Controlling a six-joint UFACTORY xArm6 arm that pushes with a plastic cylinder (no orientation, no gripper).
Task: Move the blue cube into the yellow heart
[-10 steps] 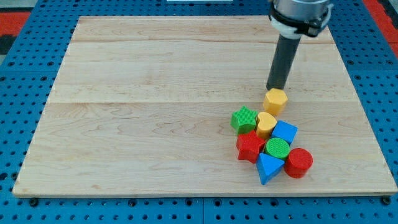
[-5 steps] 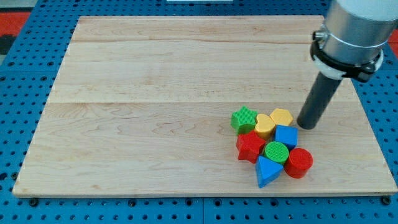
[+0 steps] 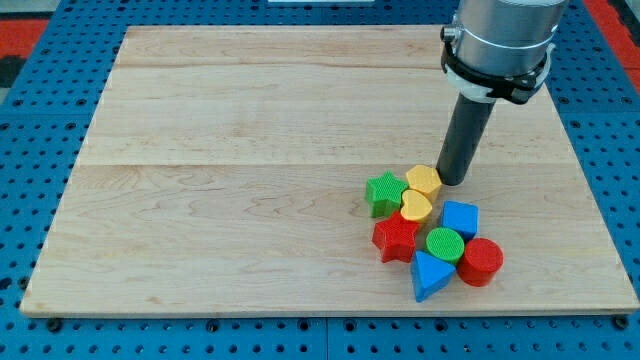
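All the blocks are gathered in one cluster toward the bottom right corner of the wooden table (image 3: 250,180), well in from the right edge. My tip (image 3: 450,182) is set down at the top of this cluster, right against the upper right side of the yellow hexagon block (image 3: 423,179); no gripper is carried by the arm, only the dark rod (image 3: 463,140), so nothing is clasped.

The yellow heart (image 3: 415,206) is found just below the hexagon and touching it. The green star (image 3: 385,193) lies on the heart's left, toward the left edge, and the red star (image 3: 396,238) sits just below the heart.

The blue cube (image 3: 460,218) is seen to the right of the yellow heart, near it but with a small gap between them. Below the cube, the green cylinder (image 3: 445,243) is packed between the red star and the red cylinder (image 3: 481,261). The blue triangle (image 3: 431,275) is placed lowest, nearest the bottom edge.
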